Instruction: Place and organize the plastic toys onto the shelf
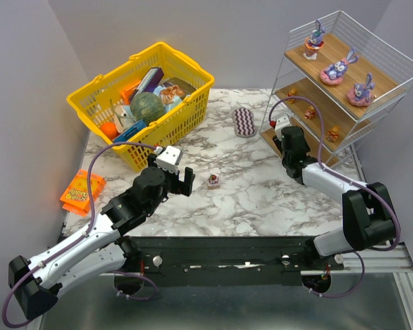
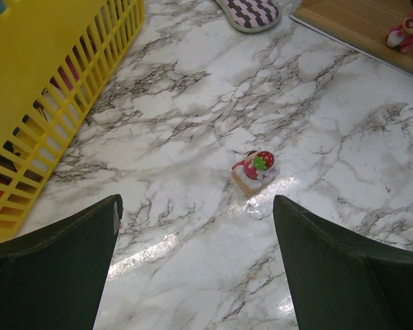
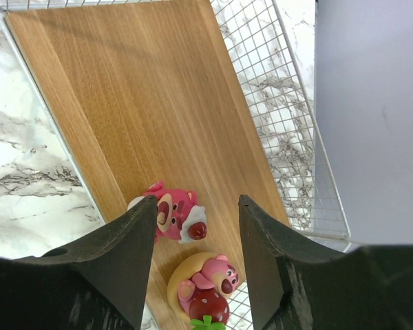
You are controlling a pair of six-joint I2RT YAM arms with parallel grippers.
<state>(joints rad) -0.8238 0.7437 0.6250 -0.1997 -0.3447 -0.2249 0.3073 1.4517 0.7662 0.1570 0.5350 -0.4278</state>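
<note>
Left pincer [image 2: 196, 206], released, faced the last loose toy [image 2: 255, 170] at 12 o'clock; descent and clenching seemed due. Right pincer [image 3: 197, 203], released, hung over the shelf [image 3: 144, 89].

Marble tbl [image 1: 261, 196], basket [image 1: 166, 130], shelf [image 1: 334, 47], pad [image 1: 244, 122], orange pkt [image 1: 81, 192], 1 toy [image 1: 213, 181]

Three purple bunnies [image 1: 315, 38] [image 1: 335, 69] [image 1: 362, 91], three tiny orange bears [image 1: 291, 95] [image 1: 310, 111] [image 1: 334, 133] and three pink-and-red figurines [image 3: 173, 212] [image 3: 208, 283] [image 1: 213, 180] (nine toys altogether). One three-tier shelf [image 1: 378, 81], one yellow basket [image 1: 162, 134], one purple zigzag pad [image 1: 244, 122], one orange packet [image 1: 82, 192].
</note>
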